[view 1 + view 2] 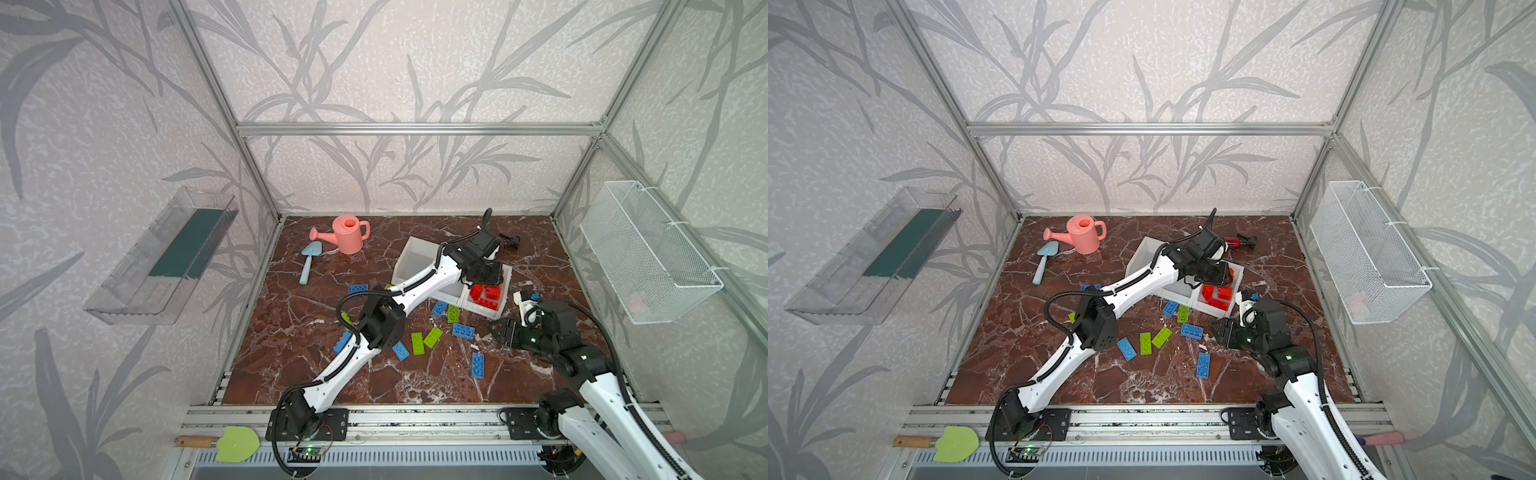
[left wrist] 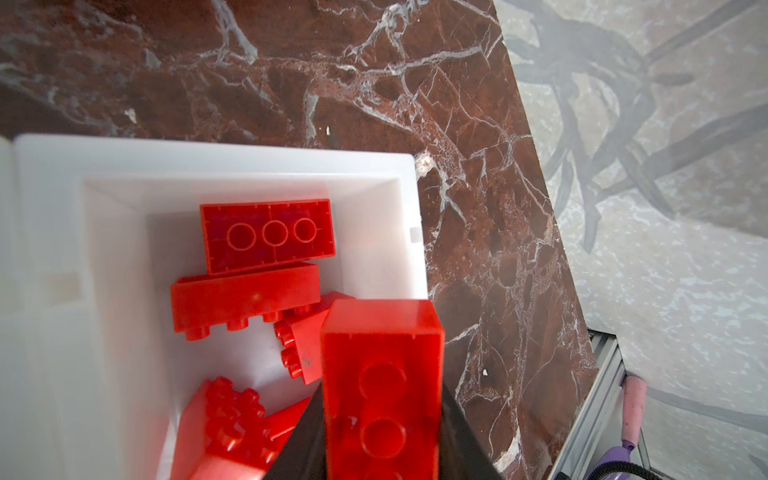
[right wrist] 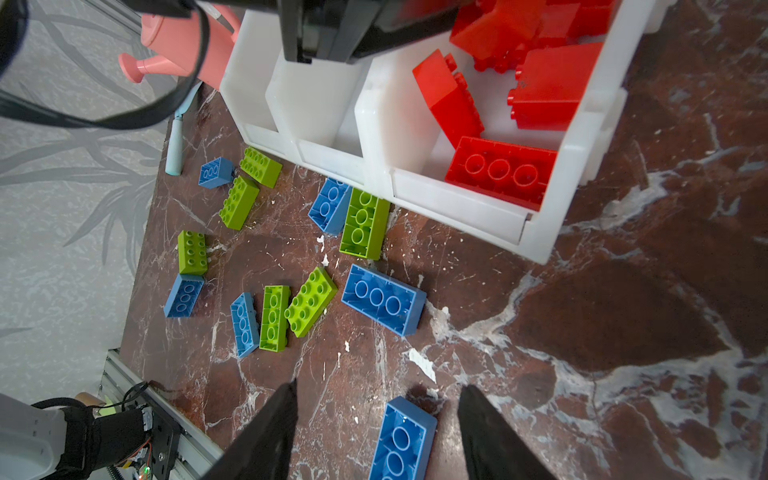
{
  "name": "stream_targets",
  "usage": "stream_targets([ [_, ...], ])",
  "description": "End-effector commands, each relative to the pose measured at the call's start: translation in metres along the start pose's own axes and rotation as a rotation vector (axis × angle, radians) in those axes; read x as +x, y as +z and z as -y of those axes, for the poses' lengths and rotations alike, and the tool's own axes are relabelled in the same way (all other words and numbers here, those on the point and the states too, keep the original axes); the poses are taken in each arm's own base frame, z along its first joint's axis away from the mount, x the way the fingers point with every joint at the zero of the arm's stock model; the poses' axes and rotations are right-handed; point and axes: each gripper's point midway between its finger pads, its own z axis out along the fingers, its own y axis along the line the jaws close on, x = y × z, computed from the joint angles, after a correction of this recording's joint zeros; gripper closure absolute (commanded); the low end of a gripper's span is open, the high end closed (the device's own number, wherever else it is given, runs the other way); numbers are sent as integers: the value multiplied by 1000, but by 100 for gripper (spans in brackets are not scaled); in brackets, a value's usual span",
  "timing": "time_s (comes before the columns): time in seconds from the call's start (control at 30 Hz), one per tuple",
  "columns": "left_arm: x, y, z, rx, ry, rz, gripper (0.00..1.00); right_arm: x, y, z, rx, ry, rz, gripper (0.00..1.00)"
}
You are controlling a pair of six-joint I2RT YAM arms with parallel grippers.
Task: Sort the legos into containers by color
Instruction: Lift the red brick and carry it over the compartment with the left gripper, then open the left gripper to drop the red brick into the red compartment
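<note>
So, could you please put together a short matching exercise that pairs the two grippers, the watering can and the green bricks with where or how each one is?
Things:
1. left gripper
2. right gripper
3. watering can
4. green bricks

States:
A. loose on the table
B. open, holding nothing
C. shut on a red brick
D. standing beside the blue trowel

Pairs: 1-C, 2-B, 3-D, 4-A.
</note>
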Motion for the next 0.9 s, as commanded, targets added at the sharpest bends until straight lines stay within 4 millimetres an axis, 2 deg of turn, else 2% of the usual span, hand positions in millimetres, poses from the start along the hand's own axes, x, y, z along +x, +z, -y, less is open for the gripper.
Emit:
stream_targets([
  [0.0,-8,-7,7,26,9,17,63,5,-1,1,5,-14,-8,37],
  [0.13,-7,-8,2,6,13,13,57,2,-2,-1,1,-21,-4,36],
  [0.3,-7,-15,-1,-25,22,14,36,-1,-7,-3,12,-38,9,34],
  [0.43,-12,-28,5,-26,46,30,25,-2,-11,-4,30,-58,18,34],
  [0.6,-22,-63,7,-83,88,80,18,-3,-12,-9,55,-101,22,34],
  [0.73,-30,-97,9,-99,96,153,16,-6,-12,-17,66,-134,18,34],
  [0.87,-30,-132,1,-134,87,216,15,-5,-6,-23,95,-174,-11,34],
])
